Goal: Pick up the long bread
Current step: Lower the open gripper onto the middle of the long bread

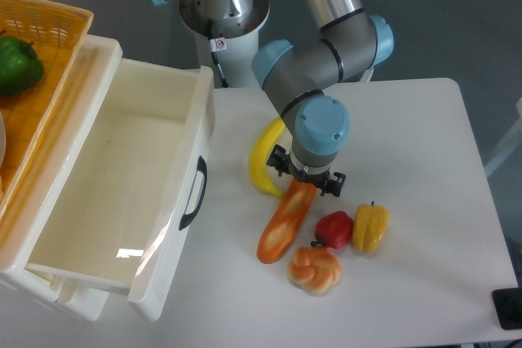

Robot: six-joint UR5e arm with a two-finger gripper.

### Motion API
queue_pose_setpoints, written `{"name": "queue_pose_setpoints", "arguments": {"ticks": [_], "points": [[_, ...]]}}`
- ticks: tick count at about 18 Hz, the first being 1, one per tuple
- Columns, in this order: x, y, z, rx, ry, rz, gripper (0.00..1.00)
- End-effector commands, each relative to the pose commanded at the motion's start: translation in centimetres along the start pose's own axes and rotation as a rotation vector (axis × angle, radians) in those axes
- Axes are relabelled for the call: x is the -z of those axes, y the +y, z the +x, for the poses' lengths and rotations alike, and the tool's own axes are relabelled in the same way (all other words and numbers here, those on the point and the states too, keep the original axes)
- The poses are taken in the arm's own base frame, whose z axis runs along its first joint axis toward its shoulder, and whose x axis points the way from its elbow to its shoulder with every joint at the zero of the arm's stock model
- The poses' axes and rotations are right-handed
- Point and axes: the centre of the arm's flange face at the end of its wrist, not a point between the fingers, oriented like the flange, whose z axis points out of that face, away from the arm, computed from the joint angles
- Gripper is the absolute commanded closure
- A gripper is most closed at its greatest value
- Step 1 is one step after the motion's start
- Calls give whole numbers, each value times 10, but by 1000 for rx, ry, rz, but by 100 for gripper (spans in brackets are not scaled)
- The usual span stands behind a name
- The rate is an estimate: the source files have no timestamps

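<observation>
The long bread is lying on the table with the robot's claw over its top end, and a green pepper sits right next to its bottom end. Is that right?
Not quite. In the camera view the pepper beside the long bread is red, not green. The rest holds: the bread lies on the table with the gripper over its upper end.

A small white sticker with red marking (218, 44) sits on the white robot base column (232, 55); its print is too small to read.

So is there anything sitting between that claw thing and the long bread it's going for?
Nothing visible is in the way. The gripper hangs directly over the upper end of the long bread. The banana lies just to one side, and the red pepper to the other, beside the loaf, not across it.
</observation>
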Motion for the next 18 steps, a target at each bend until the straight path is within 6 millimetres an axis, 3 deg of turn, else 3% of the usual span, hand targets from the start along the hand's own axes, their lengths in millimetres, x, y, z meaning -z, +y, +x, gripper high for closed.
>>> {"name": "queue_pose_setpoints", "arguments": {"ticks": [7, 18], "points": [[-24, -8, -8, 2, -4, 16, 0], [-26, -15, -11, 6, 5, 34, 0]]}}
